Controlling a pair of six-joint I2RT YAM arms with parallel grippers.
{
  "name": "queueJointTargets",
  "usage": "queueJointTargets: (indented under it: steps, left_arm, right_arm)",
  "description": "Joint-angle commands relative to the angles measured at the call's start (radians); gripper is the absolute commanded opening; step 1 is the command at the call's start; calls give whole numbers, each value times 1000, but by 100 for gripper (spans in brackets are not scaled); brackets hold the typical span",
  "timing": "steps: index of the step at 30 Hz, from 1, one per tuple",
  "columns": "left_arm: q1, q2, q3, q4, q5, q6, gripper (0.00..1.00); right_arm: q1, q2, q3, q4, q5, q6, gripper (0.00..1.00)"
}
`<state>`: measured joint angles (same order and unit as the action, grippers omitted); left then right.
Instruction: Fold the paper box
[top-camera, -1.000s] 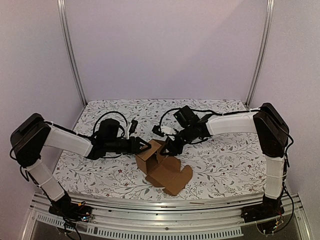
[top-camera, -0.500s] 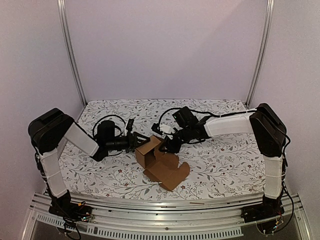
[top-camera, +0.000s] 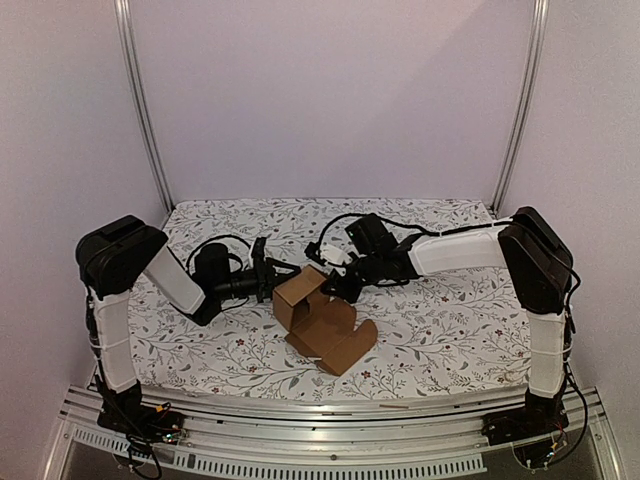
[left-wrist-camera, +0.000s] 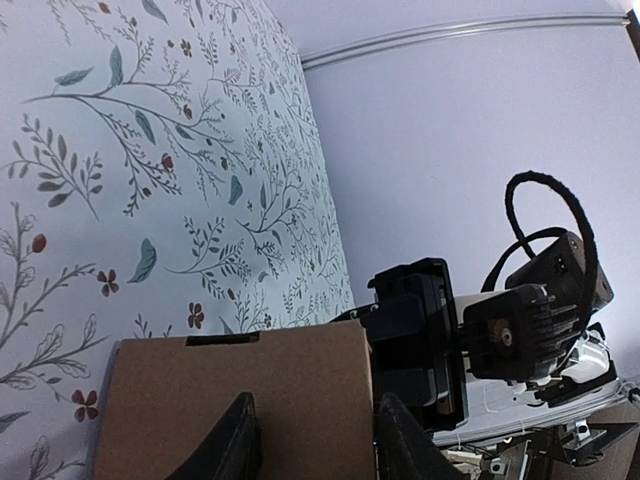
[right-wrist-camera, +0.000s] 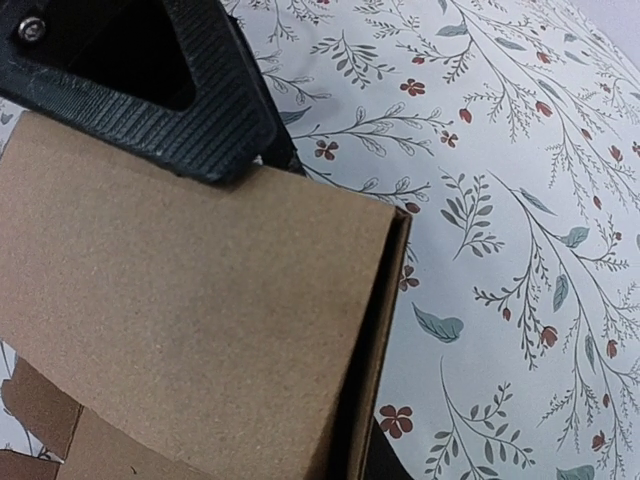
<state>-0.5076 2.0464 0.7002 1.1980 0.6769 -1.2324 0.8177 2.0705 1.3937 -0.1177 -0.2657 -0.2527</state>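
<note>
While partly open, box (top-camera: 318, 322) at R gripper (top-camera: 337, 287).

Quick rundown of how my rig looked on the feeds. Both arms were mostly matte black with white padded-looking sleeves. The left arm (top-camera: 170, 282) had one over each long link, and so did the right arm (top-camera: 462, 248). The elbow housings (top-camera: 535, 262) were chunky rounded black blocks. Thin black cables (top-camera: 215, 242) looped around the wrists, and the left wrist cam caught a thicker braided loop (left-wrist-camera: 556, 205) over the right wrist's boxy black motor block. The left gripper (top-camera: 272, 270) and right gripper (top-camera: 332, 285) were mostly black plastic. Up close, a left finger (right-wrist-camera: 215, 110) was triangular and hollow in the middle, with fine ribbing on its face and a silver screw (right-wrist-camera: 30, 28) near one corner.
</note>
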Motion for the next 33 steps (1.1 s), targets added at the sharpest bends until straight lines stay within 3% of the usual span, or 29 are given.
queueJointTargets:
  steps: [1,5,8,13,15,26,33]
  left_arm:
    - [-29,-21,-9,19,17,-34,39]
    - [-18,-33,-36,31,2,-66,39]
    - [-6,-48,-52,20,-6,-65,39]
    - [-2,-31,-47,38,0,-74,38]
    - [-2,-20,-47,61,3,-86,38]
    - [43,-30,-80,61,39,-67,39]
    - [55,-82,-72,-75,67,8,40]
  right_arm:
    - [14,-11,37,105,60,70,14]
    - [15,-4,42,97,100,70,10]
    - [13,-33,20,88,43,52,11]
    - [13,-59,30,58,-151,-8,28]
    - [13,-26,66,31,-155,-20,34]
    - [13,64,74,-32,-107,-166,45]
    - [14,92,111,-72,-109,-179,52]
